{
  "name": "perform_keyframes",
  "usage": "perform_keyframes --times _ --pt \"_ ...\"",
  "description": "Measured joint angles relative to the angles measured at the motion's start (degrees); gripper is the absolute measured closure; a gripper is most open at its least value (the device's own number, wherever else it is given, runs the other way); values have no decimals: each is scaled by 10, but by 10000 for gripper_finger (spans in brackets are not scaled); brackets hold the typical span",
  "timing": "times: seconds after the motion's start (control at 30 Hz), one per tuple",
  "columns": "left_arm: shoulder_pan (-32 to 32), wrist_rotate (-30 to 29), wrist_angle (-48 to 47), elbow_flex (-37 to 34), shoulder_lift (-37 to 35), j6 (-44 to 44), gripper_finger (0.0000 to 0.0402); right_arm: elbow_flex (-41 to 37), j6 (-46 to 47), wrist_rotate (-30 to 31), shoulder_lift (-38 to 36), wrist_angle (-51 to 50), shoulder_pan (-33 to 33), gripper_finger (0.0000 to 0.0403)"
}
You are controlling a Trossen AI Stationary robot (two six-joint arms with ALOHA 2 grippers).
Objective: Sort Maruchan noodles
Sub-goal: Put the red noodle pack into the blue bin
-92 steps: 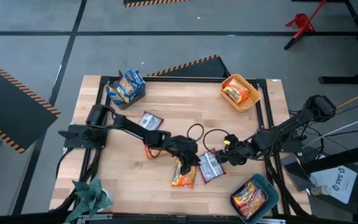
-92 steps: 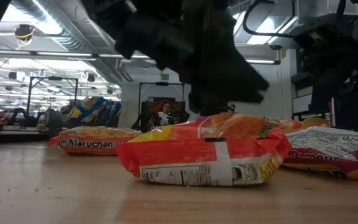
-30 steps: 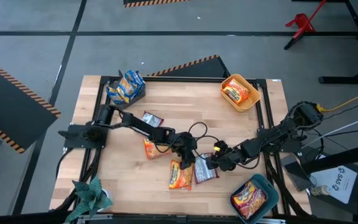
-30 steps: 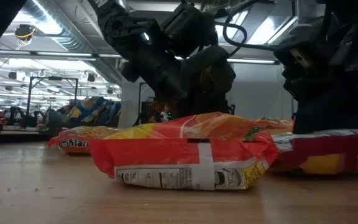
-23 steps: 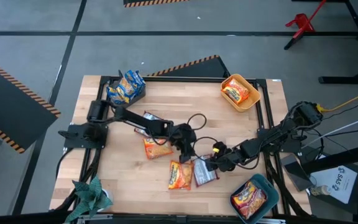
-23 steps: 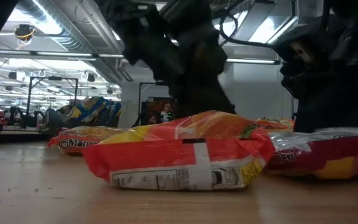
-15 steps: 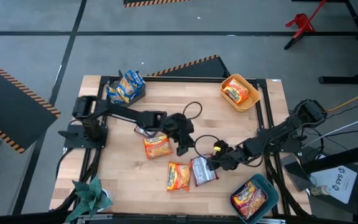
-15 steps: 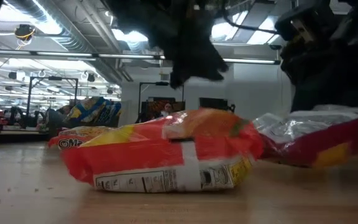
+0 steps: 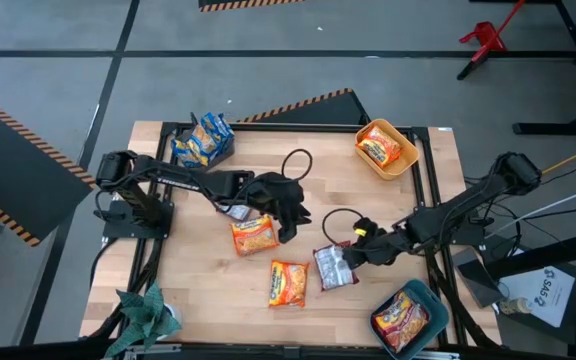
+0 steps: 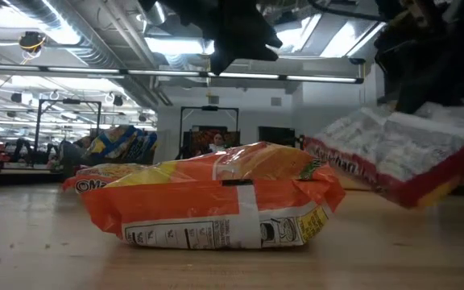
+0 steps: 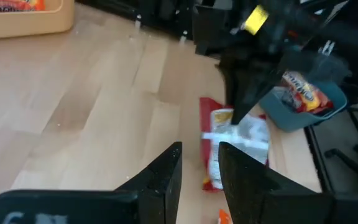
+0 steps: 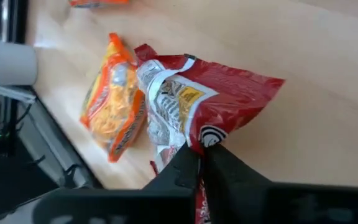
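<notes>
While pinched by right tool, silver-red packet hangs tilted, crinkled.

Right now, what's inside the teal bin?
The teal bin holds an orange-and-yellow noodle packet lying on top. Anything beneath that packet is covered, so I can't tell how many are in there.

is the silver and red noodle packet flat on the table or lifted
Lifted at one end: the right gripper is shut on the silver-red packet, which tilts up off the table.
</notes>
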Motion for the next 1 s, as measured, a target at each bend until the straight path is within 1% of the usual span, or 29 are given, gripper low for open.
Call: perform_keyframes --times 0.17,0.3,0.57,0.77,0.9,1.0 --pt "0 1 -25 0 0 3 302 0 -10 -38 -46 -4 0 402" --pt "0 3 -26 0 0 3 302 0 -14 -62 -101 -25 1 403" --pt "-2 3 -27 0 0 1 302 0 7 -178 -245 -134 0 403" --pt "-2 0 -37 0 0 2 302 0 46 -242 -354 -247 1 403" --pt "-2 -1 -55 0 0 2 302 0 48 -274 -416 -283 1 403" --pt "-4 -6 -72 0 0 2 302 0 61 -300 -440 -306 1 403"
